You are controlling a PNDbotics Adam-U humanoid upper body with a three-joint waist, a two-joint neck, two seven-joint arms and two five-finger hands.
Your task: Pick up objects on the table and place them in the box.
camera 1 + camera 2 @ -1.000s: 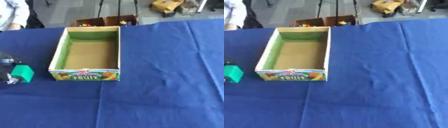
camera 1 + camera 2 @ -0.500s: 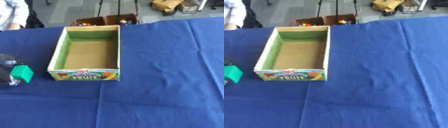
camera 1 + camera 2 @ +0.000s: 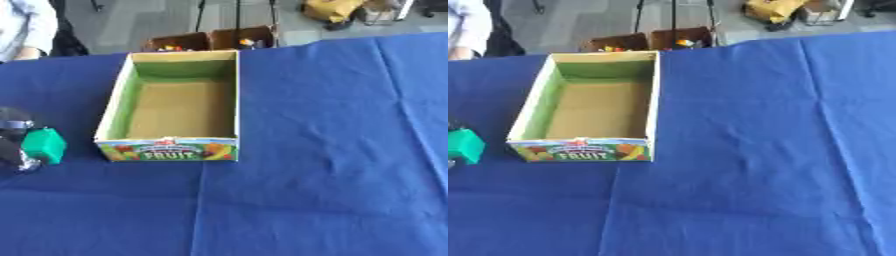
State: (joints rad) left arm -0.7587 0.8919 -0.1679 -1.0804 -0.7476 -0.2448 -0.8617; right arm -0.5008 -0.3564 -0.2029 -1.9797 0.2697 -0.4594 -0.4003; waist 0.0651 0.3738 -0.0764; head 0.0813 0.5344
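An open cardboard box (image 3: 112, 111) with green inner walls and a "FRUIT" label on its front stands on the blue cloth, left of centre; its brown floor is bare. A green block (image 3: 44, 145) sits just left of the box's front corner, near the table's left edge. My left hand (image 3: 12, 137), dark with silver parts, comes in from the left edge, its fingers curled against the block's left side. Only the block (image 3: 463, 145) and a sliver of the hand show in the right eye view. My right hand is out of sight.
The blue tablecloth (image 3: 324, 150) stretches wide to the right and front of the box. Beyond the far edge stand two brown cartons (image 3: 210, 37) on the floor. A person in a light sleeve (image 3: 22, 27) is at the top left.
The green block and my left hand have stayed almost where they were. The box has not moved.
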